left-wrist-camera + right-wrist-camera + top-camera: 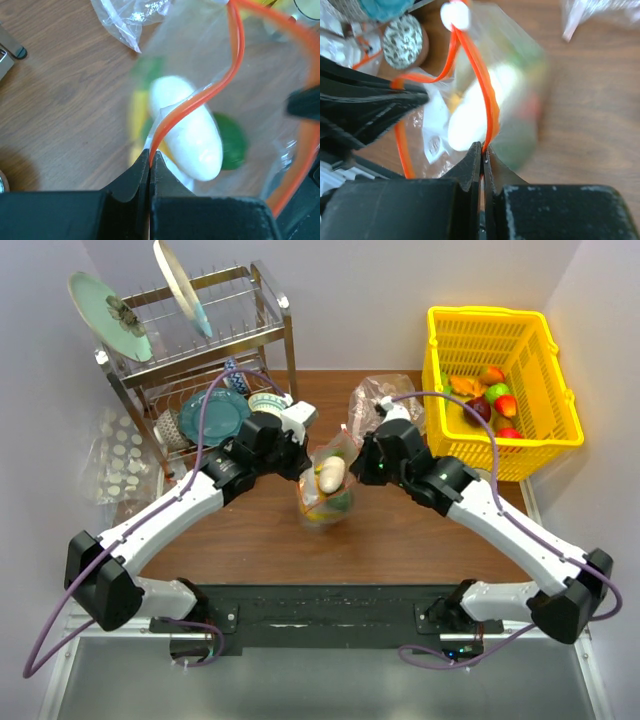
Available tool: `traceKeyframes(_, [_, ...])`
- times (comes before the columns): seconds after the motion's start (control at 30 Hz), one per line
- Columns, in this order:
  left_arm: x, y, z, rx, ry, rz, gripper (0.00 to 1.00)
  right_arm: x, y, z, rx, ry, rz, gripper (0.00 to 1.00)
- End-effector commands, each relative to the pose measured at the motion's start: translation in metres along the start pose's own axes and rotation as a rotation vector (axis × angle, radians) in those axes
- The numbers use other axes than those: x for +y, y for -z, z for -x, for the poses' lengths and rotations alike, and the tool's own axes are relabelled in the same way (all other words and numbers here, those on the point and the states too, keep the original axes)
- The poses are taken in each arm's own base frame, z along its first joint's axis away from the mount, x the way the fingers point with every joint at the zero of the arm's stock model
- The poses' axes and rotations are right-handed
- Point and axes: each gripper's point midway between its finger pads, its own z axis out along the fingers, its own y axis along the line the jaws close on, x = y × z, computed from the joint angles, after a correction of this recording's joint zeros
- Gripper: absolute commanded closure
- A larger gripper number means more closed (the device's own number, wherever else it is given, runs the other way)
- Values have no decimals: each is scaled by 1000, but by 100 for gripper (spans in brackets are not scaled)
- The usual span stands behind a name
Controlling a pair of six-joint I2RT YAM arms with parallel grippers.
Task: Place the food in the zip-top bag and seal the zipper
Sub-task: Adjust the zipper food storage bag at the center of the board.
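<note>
Zip-top bag (325, 508): clear thin plastic bag, hanging mouth-up between both arms over the brown wooden table (250, 540), so its load sags away from the mouth.
Left gripper (150, 157): black jaws pressed together on the red-orange zipper strip (239, 40), anchoring one part of the mouth.
Right gripper (482, 147): jaws likewise pinched tight on that strip, probably to help hold the open bag up.
Food: pale glossy oval piece (192, 135), with a green piece (232, 142) and something yellow beneath, all inside the bag.
Zipper state: tracks bow apart in a loop; sealing looks unfinished.
White end piece (455, 16): at the strip's far tip, untouched.
</note>
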Motion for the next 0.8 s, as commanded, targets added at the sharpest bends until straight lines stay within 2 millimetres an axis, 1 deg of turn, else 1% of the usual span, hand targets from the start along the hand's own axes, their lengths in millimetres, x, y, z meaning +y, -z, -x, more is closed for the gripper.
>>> traceKeyframes(0.0, [-8,5,27,-34,2,-34,100,-19,18,19,-60,83,-98,100])
traceKeyframes(0.03, [-12,11,38,-40,5,-42,100,-19,15,16,-48,88,-101,100])
traceKeyframes(0.13, [-16,26,60,-86,-6,-43,100,-22,9,7,-18,95,-108,100])
traceKeyframes(0.2, [-13,34,69,-120,-18,-15,100,-23,4,0,0,98,-106,100])
traceKeyframes(0.27, [-5,36,71,-126,-28,25,100,-23,1,-3,10,99,-103,100])
traceKeyframes(0.33, [0,33,66,-114,-31,48,100,-20,0,-2,4,96,-88,100])
traceKeyframes(0.37, [2,32,65,-112,-30,55,100,-20,0,-2,4,96,-88,87])
traceKeyframes(0.4, [1,31,64,-117,-32,51,100,-19,-1,-1,2,95,-86,77])
traceKeyframes(0.43, [3,26,57,-104,-31,56,100,-19,-2,-1,3,96,-87,65])
traceKeyframes(0.5, [5,20,52,-100,-32,58,100,-19,-1,2,-7,96,-86,47])
traceKeyframes(0.53, [7,15,43,-78,-34,61,100,-19,0,4,-13,101,-88,46])
traceKeyframes(0.6, [11,8,33,-52,-33,73,100,-19,3,7,-15,110,-98,45])
traceKeyframes(0.67, [14,2,23,-25,-32,77,100,-20,8,17,-44,120,-112,44])
traceKeyframes(0.7, [13,1,20,-18,-30,73,100,-24,10,19,-45,125,-133,44])
traceKeyframes(0.73, [14,1,18,-17,-30,73,100,-23,16,28,-67,133,-138,44])
traceKeyframes(0.77, [13,1,19,-22,-29,71,100,-31,19,32,-79,140,-179,44])
